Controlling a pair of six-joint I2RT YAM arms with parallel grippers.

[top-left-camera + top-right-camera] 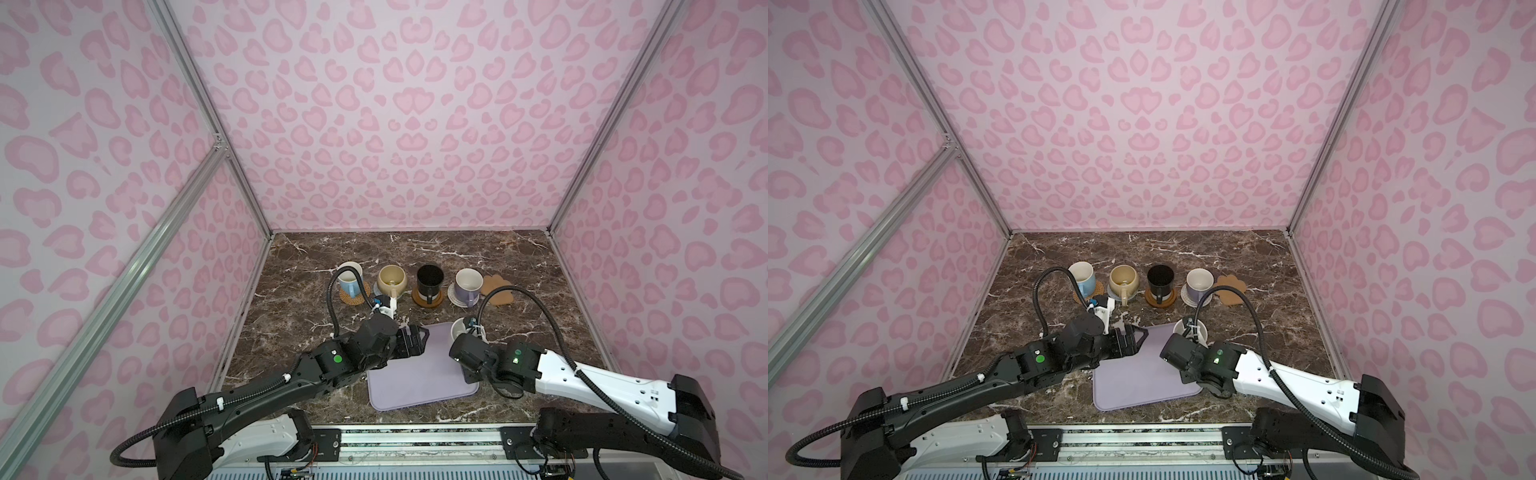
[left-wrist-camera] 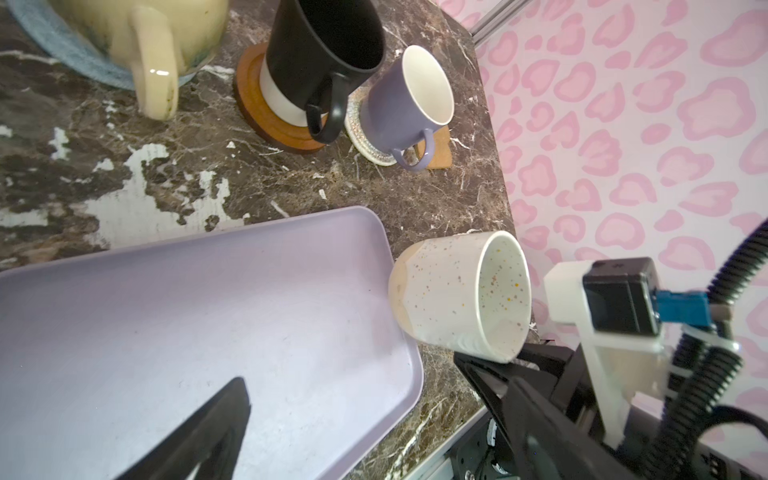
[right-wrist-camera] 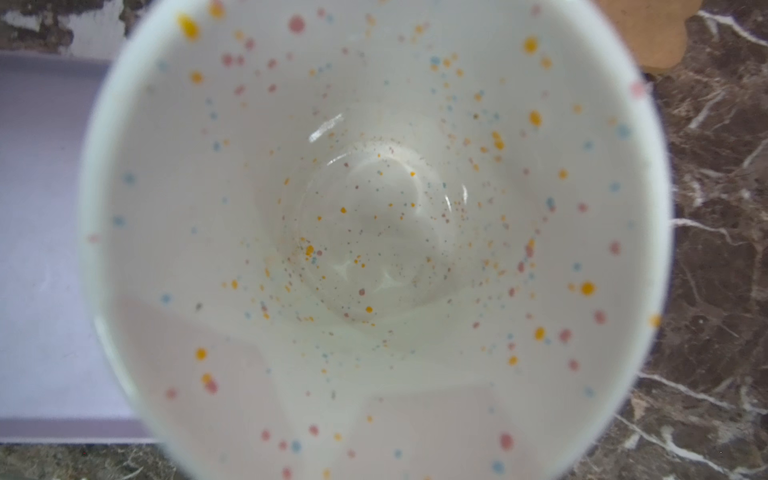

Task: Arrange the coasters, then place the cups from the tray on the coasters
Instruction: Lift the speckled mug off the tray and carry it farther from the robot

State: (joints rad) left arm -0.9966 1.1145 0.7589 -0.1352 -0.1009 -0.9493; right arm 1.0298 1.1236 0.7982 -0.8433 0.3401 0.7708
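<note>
Four cups stand in a row on coasters: light blue (image 1: 349, 279) on orange woven (image 1: 352, 298), pale yellow (image 1: 392, 280) on blue-grey (image 2: 54, 39), black (image 1: 430, 280) on the brown disc (image 1: 422, 302), lavender (image 1: 467, 284) on cream woven (image 1: 455, 299). The tan flower coaster (image 1: 496, 289) at the row's right end is bare. My right gripper (image 2: 519, 368) is shut on the speckled cup (image 1: 458, 330) at the far right corner of the lavender tray (image 1: 415, 386); the cup's inside (image 3: 374, 228) fills the right wrist view. My left gripper (image 1: 419, 343) hangs open over the tray's far left corner.
Dark marble tabletop (image 1: 332, 249) is boxed in by pink patterned walls with aluminium posts at the back corners. A metal rail (image 1: 415, 436) runs along the front edge in front of the tray. Black cables arc up over both wrists.
</note>
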